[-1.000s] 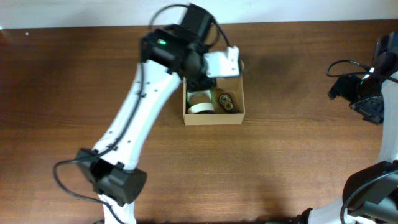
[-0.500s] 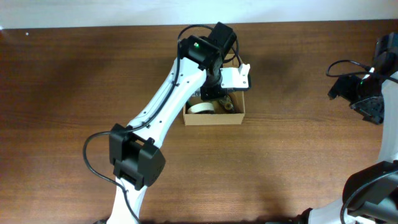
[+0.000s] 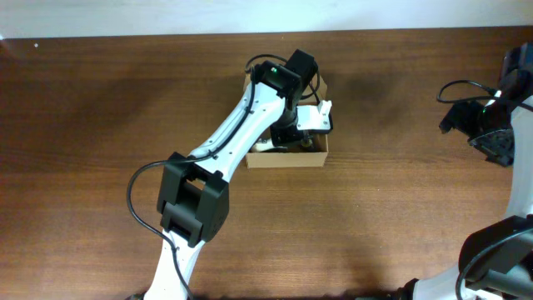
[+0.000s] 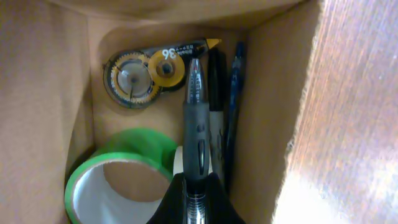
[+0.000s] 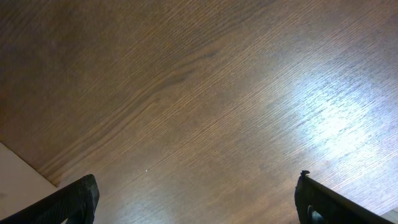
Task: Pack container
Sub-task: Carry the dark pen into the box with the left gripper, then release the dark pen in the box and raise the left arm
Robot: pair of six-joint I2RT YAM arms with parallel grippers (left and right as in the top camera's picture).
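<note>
Brown wooden table [image 3: 400, 208], one tan container [image 3: 287, 158] at its far middle. Inside are one green tape roll [image 4: 84, 180], one correction-tape dispenser [image 4: 146, 74] and two pens [image 4: 235, 99] along one wall. Left gripper [image 4: 194, 198], jaws nearly closed, clamps a grey-grip pen [image 4: 194, 118] over the box. Right gripper [image 5: 196, 190], far right: jaws wide, empty, above bare wood.

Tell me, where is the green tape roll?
In the left wrist view, the green tape roll lies at the lower left inside the container, below the correction tape dispenser and just left of the grey pen.
</note>
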